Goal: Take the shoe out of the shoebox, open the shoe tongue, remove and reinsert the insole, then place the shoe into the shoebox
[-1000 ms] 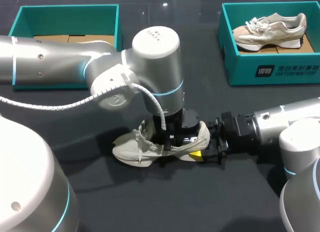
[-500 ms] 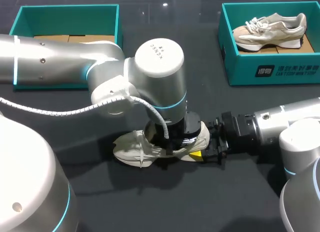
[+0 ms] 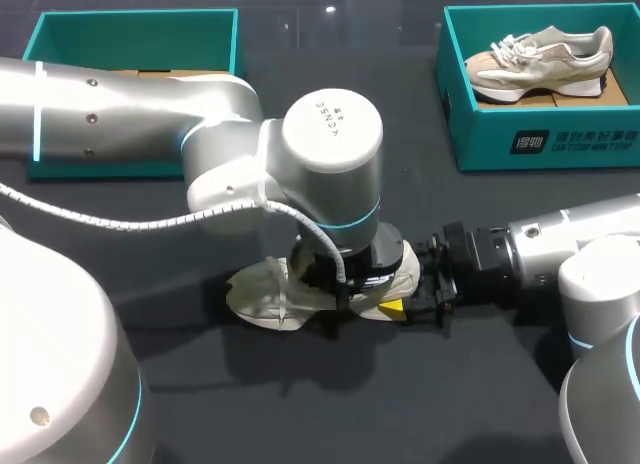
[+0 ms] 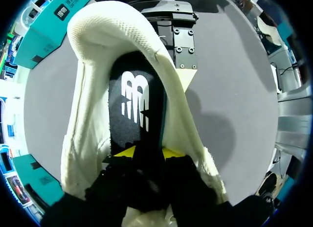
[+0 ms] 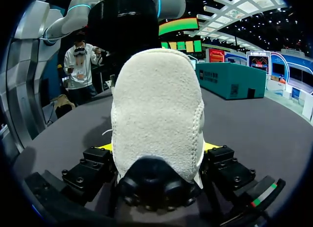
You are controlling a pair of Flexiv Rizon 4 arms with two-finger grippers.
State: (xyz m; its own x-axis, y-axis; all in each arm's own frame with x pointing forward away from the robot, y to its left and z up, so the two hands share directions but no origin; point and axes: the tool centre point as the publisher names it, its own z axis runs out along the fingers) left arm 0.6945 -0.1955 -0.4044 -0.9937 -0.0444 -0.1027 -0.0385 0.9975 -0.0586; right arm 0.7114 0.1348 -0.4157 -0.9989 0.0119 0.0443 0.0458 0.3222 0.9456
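Observation:
A cream sneaker [image 3: 262, 289] lies on the dark table near the middle, toe to the left. My left gripper [image 3: 345, 279] reaches down into its opening. In the left wrist view the black insole [image 4: 134, 100] with a white logo lies inside the shoe [image 4: 90, 114], and my left gripper [image 4: 146, 152] is part open at the insole's near end, a yellow tip on each side. My right gripper [image 3: 412, 302] holds the heel from the right. In the right wrist view the suede heel [image 5: 156, 114] fills the space between its fingers [image 5: 105, 147], which press it from both sides.
A teal shoebox [image 3: 130, 29] with cardboard in it stands at the back left. Another teal shoebox [image 3: 550, 139] at the back right holds a second cream sneaker [image 3: 540, 59]. Open table lies in front of the shoe.
My left arm's wrist has swung to the right and tilted over the shoe, and the shoe's front has flattened. The right arm has kept still.

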